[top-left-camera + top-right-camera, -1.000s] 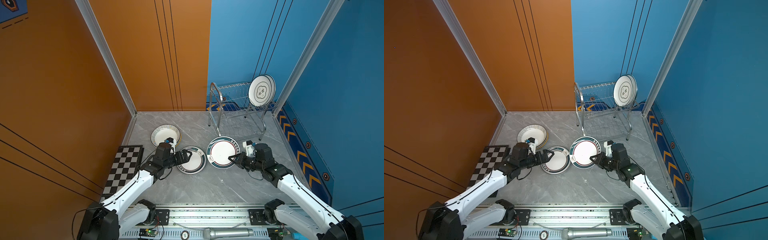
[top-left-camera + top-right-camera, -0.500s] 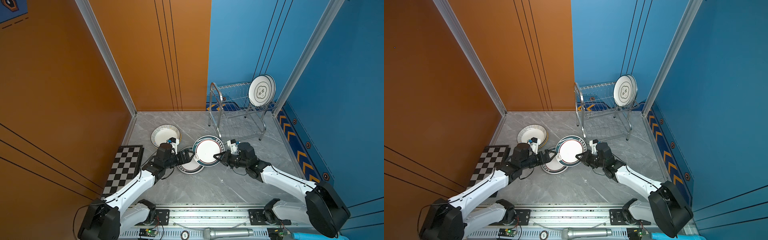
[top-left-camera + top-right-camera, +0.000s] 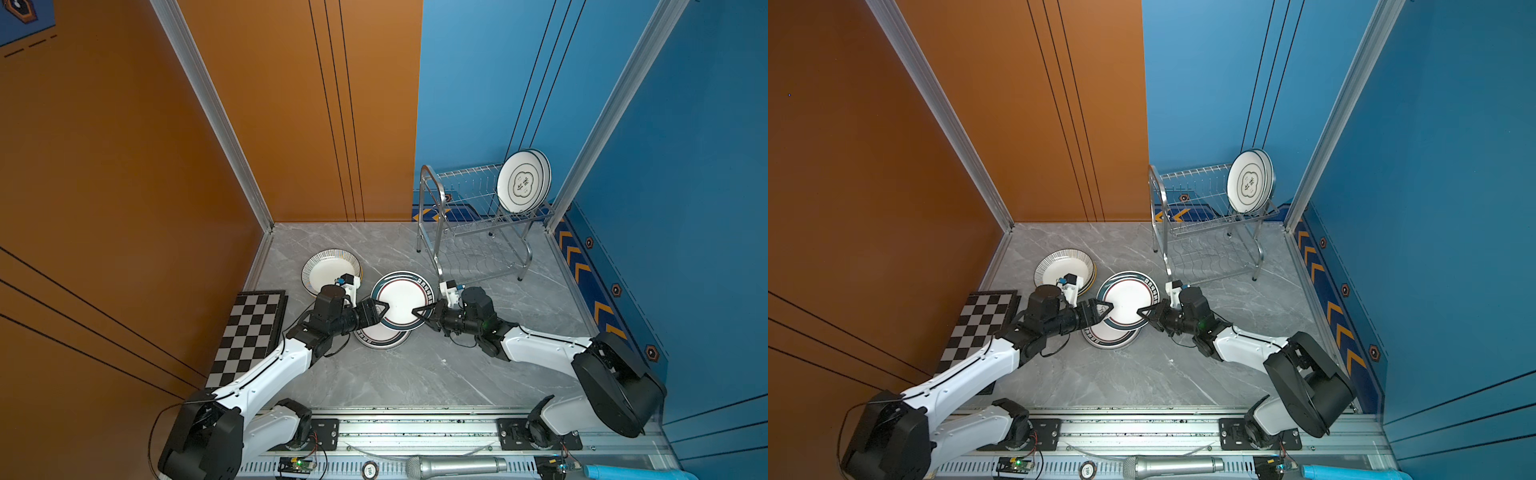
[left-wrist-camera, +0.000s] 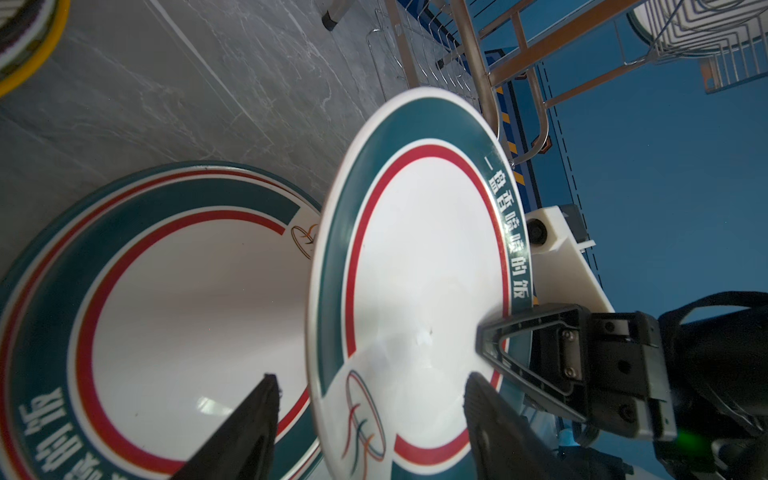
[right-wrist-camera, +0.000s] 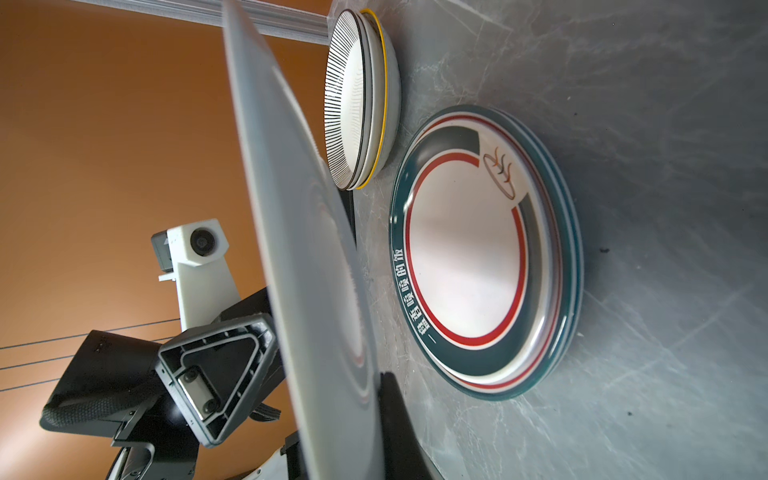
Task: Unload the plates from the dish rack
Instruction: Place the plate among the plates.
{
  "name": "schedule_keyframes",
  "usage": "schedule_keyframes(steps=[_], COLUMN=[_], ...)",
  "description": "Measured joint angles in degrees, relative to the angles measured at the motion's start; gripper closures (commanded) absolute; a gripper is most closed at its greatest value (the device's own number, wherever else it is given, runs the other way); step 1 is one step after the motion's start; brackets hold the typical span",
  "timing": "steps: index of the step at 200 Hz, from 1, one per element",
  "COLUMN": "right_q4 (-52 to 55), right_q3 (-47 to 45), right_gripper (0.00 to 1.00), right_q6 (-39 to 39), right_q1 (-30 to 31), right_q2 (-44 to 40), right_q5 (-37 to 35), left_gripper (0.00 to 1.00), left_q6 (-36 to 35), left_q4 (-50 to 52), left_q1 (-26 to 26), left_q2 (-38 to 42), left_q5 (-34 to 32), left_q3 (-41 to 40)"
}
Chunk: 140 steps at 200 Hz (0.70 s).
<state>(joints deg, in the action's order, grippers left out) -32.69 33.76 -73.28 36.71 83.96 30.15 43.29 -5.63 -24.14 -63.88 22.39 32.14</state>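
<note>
A white plate with a teal rim (image 3: pixel 401 301) hangs tilted above a stack of like plates (image 3: pixel 380 338) on the floor. My right gripper (image 3: pixel 415 311) is shut on its right rim, with one finger (image 5: pixel 390 415) against the plate's face. My left gripper (image 4: pixel 370 378) is open, its jaws straddling the opposite rim without touching it. The steel dish rack (image 3: pixel 469 216) stands at the back right. Two plates with dark-lined rims stand upright in its top tier.
A stack of striped and yellow-rimmed plates (image 3: pixel 328 270) lies left of the teal stack, just behind my left wrist. A chequered board (image 3: pixel 253 328) lies by the orange wall. Blue walls close the right side.
My right gripper has carried the teal-rimmed plate leftward from beside the stack to over it. My left gripper's jaws have come round the plate's left rim and narrowed.
</note>
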Motion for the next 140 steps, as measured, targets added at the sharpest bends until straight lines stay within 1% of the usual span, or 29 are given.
schedule_keyframes(steps=[16, 57, 94, 110, 124, 140], right_q4=[-1.09, -2.84, -2.93, -2.93, -2.91, -2.89], right_q3=[0.0, 0.0, 0.0, 0.0, 0.0, 0.02], right_gripper=[1.0, 1.0, 0.96, 0.95, 0.93, 0.91], right_q6=[-0.33, -0.76, -0.72, -0.72, -0.7, -0.68], right_q1=[0.44, 0.7, 0.72, 0.76, 0.85, 0.85], right_q2=[0.7, 1.36, 1.36, 1.36, 1.36, 1.4], right_q5=[0.11, 0.11, 0.11, 0.09, 0.07, 0.0], left_gripper=[0.47, 0.61, 0.72, 0.73, 0.78, 0.81], left_q6=[-0.09, -0.07, 0.24, 0.11, 0.11, 0.83], left_q4=[-0.33, -0.42, -0.11, 0.0, 0.13, -0.02], left_q1=[0.0, 0.07, 0.24, 0.35, 0.35, 0.63], left_q2=[-0.02, -0.02, -0.02, -0.02, -0.02, 0.0], left_q5=[0.24, 0.2, 0.09, -0.04, -0.07, 0.02], left_q3=[0.0, -0.04, -0.42, -0.61, -0.7, -0.7])
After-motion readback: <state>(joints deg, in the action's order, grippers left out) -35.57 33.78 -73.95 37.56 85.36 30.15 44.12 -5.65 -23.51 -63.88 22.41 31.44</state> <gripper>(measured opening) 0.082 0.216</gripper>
